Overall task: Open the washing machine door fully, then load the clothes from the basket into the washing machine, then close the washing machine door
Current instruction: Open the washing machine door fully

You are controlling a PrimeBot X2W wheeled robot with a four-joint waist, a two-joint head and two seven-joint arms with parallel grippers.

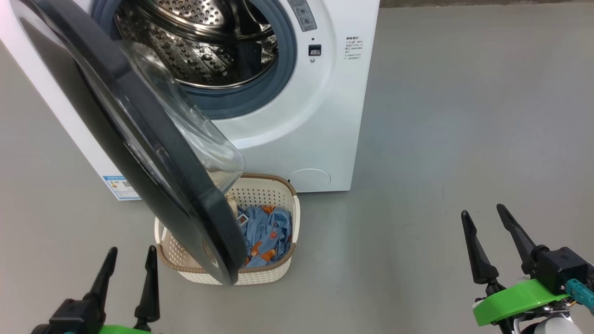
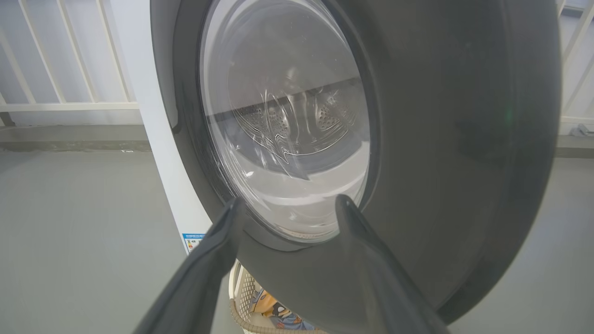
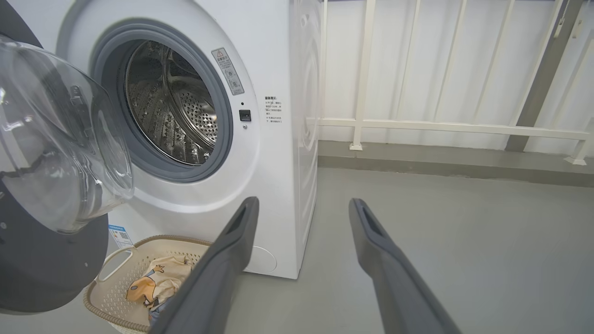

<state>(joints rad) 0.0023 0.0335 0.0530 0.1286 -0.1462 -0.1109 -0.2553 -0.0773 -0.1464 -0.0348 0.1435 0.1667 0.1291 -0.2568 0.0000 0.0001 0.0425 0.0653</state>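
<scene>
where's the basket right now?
Head view, left of centre: the basket sits on the floor just in front of the washing machine, half hidden under the open washing machine door, clothes inside.

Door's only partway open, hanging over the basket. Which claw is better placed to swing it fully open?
Left, probably. The left claw sits open beside the free edge of the washing machine door, facing its outer side; the right claw is far off across the floor.

Smooth grey floor (image 1: 464, 116) fills the right; white railing (image 3: 441, 126) tops a low grey kerb (image 3: 441, 160), upper right.
</scene>
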